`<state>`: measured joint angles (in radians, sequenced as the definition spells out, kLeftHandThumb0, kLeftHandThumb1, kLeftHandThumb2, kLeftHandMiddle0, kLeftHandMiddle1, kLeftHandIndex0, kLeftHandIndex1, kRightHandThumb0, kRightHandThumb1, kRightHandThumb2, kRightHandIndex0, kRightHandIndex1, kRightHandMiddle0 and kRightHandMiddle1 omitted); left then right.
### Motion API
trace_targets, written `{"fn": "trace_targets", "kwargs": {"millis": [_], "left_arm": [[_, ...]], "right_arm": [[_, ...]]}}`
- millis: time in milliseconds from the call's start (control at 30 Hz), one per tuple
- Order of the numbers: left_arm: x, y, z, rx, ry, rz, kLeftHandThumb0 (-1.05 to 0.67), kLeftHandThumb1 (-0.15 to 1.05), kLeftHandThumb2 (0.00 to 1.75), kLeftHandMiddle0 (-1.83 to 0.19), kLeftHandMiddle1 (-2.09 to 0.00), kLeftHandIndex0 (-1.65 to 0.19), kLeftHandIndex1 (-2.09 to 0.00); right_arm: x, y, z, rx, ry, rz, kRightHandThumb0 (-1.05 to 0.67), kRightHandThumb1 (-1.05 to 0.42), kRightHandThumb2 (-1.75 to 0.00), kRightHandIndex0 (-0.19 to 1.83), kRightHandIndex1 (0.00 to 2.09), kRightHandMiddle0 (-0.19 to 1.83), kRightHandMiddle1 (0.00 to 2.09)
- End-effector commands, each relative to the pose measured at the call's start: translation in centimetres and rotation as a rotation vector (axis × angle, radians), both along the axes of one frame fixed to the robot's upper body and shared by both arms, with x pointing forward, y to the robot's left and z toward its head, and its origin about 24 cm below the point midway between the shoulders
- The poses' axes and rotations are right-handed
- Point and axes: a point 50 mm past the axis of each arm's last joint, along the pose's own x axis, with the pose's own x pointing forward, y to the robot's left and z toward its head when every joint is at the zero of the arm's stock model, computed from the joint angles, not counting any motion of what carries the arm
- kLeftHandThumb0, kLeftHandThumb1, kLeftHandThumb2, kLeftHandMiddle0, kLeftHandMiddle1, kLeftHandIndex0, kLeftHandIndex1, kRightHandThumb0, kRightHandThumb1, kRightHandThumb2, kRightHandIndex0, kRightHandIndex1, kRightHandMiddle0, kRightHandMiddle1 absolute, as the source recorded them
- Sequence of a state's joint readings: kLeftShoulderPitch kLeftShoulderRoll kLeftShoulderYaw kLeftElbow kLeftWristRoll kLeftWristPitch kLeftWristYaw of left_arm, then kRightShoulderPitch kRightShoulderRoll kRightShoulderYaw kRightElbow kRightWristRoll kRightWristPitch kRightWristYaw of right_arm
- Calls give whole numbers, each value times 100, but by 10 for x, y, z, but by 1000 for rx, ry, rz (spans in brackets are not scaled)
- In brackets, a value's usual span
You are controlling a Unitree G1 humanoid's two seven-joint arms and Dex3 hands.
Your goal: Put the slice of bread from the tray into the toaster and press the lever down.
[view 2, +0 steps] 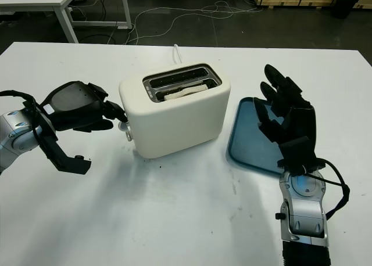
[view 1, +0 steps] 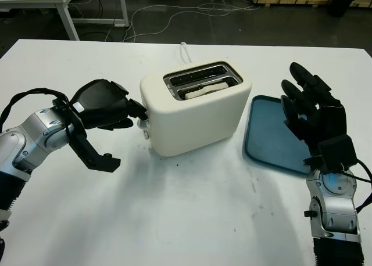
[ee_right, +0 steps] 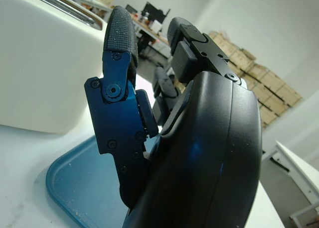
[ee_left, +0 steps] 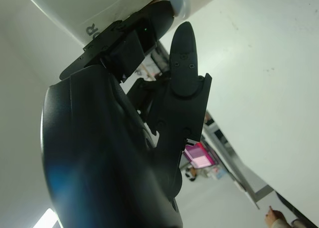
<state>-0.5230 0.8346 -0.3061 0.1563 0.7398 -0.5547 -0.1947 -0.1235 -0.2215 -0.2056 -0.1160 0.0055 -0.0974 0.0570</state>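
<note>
The bread (view 1: 204, 90) is seated in the near slot of the toaster (view 1: 195, 112), the tray (view 1: 273, 135) bare. The left robot hand (view 1: 119, 109), fingers curled and empty, is set on the lever (view 1: 143, 125); a small, stiff, likely springy tab, best pressed from above. The right robot hand (view 1: 311, 112) is held open above the tray.

Your left hand (view 1: 104, 106) is sitting at the toaster's (view 1: 195, 112) lever (view 1: 143, 125) end, its fingertips (view 1: 138, 109) touching the lever, with the toaster stretching away beyond them. The slice of bread (view 1: 204, 90) is standing in the slot nearer you, on top of that body. Your right hand (view 1: 313, 112) is hovering open over the tray (view 1: 268, 135), which is lying on the table (view 1: 186, 214) just beside the toaster's far end, between this hand and the toaster.
</note>
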Motion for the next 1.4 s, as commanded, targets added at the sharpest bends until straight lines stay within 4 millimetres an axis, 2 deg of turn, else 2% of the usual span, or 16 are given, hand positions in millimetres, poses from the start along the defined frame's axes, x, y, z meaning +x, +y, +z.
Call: {"fn": "trace_targets", "kwargs": {"millis": [0, 67, 167, 200, 300, 367, 467, 567, 667, 700, 767, 833, 1067, 1133, 1200, 1367], "left_arm": [[-13, -20, -32, 63, 120, -117, -40, 91, 40, -79, -150, -79, -133], [-15, -20, -33, 50, 121, -121, -40, 92, 41, -80, -142, -79, -129], [-20, -21, -41, 8, 145, -130, -39, 92, 43, -77, -147, -76, -126], [-22, -22, -49, -18, 164, -124, -38, 92, 45, -77, -151, -76, -126], [-18, -24, -93, -8, 263, -58, -37, 86, 54, -73, -171, -67, -158], [-16, -29, -117, 55, 323, -25, -37, 88, 55, -67, -167, -64, -150], [-21, -35, -128, 63, 351, -42, -35, 89, 46, -69, -170, -69, -145], [-21, -33, -130, 72, 395, -26, -35, 91, 45, -65, -174, -64, -157], [-19, -30, -130, 75, 404, -13, -34, 92, 47, -67, -153, -68, -128], [-18, -30, -130, 74, 402, -11, -34, 92, 47, -68, -153, -70, -124], [-17, -29, -129, 73, 398, -10, -34, 92, 48, -67, -155, -69, -125], [-17, -29, -128, 80, 396, -12, -35, 92, 50, -68, -148, -71, -114], [-16, -30, -128, 72, 392, -20, -38, 92, 47, -66, -160, -72, -125], [-16, -30, -126, 57, 401, -14, -38, 92, 47, -66, -157, -72, -118], [-16, -29, -121, 7, 376, -10, -39, 92, 52, -68, -142, -75, -100], [-16, -22, -96, -247, 216, -12, -36, 91, 59, -67, -167, -64, -138]], "right_arm": [[-2, -1, 3, -17, -13, -6, -67, -92, -40, 52, 1, 51, 1], [-3, -1, 3, -17, -15, -9, -67, -92, -40, 52, 1, 51, 1], [-5, 1, 3, -18, -18, -11, -67, -92, -40, 53, 1, 52, 1], [-5, 1, 3, -14, -16, -8, -66, -92, -40, 53, 1, 52, 0], [-7, 1, 0, -3, 0, -10, -66, -92, -40, 52, 0, 51, 0], [-7, 0, -2, -3, 14, -12, -67, -92, -40, 52, 0, 52, 0], [-8, -1, -1, -15, 6, -15, -67, -92, -41, 53, 1, 52, 0], [-7, -3, -1, -4, -1, -15, -65, -92, -41, 53, 1, 52, 0], [-6, -3, -3, 2, 8, -12, -67, -92, -39, 54, 1, 52, 0], [-6, -3, -3, -2, 9, -12, -68, -92, -39, 54, 1, 52, 0], [-5, -2, -2, -10, 10, -13, -69, -92, -40, 54, 0, 52, 0], [-4, -2, -2, -12, 9, -15, -70, -92, -40, 54, 0, 52, 0], [-4, -2, -3, -6, 10, -10, -69, -92, -40, 53, 0, 51, 0], [-4, -2, -3, -7, 12, -10, -69, -92, -40, 53, 0, 51, 0], [-4, -2, -3, -4, 10, -10, -69, -92, -40, 53, 0, 51, 0], [-3, -2, -4, 6, 13, -4, -67, -92, -40, 52, 0, 51, 0]]}}
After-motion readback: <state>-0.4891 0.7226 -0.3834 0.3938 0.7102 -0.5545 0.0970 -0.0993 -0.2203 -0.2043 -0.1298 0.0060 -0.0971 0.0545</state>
